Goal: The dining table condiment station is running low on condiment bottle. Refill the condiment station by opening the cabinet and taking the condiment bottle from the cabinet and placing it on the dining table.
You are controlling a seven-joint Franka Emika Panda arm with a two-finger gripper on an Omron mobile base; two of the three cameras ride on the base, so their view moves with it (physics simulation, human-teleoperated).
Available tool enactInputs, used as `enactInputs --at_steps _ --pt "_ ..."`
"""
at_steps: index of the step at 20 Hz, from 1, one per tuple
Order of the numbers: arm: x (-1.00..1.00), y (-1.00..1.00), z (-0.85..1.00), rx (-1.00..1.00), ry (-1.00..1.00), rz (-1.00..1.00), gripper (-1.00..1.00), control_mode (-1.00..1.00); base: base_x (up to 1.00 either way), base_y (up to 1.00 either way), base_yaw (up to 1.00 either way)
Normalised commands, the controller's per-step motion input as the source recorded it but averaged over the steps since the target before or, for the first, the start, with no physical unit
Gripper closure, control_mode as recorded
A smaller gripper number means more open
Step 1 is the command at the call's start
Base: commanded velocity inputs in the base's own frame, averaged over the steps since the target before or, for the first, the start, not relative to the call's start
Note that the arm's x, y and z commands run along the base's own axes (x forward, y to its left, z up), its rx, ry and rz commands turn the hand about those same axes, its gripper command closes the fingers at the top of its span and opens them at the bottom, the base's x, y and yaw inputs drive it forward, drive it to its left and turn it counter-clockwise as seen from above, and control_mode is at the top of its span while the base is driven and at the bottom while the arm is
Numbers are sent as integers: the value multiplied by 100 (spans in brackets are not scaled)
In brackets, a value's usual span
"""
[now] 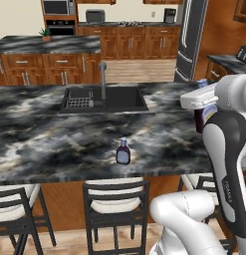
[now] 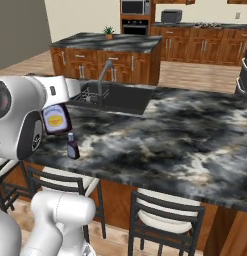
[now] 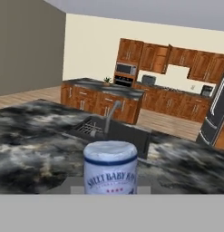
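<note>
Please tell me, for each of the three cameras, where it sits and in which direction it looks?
Left base view: behind-left of the arm, facing the dining table; arm at right.
Right base view: behind-right, same table, arm at left.
Hand view: on the hand, facing the sink past the condiment bottle.
Both base views share the dark bottle and tap.

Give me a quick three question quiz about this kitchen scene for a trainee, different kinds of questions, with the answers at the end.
1. True or false: the gripper holds a bottle above the dining table.
2. What stands alone on the dining table near the stools?
A. a small dark bottle
B. a kettle
C. a bowl
3. Fill in: the tall tap stands beside the black ____.

Key: 1 true; 2 A; 3 sink.
</note>
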Motion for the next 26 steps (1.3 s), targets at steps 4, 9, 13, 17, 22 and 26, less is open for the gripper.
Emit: enactInputs --at_steps 4,9,13,17,22,26 --pt "9 0 -20 0 -17 0 100 -100 0 0 0" --pt "27 5 -34 2 -8 5 100 -100 0 0 0" --pt "46 9 -33 1 2 34 100 -100 0 0 0" --pt "41 0 -28 1 10 50 100 -100 0 0 0" --pt "55 0 -35 11 4 48 100 -100 0 0 0" --pt "58 0 -37 15 0 31 100 -100 0 0 0"
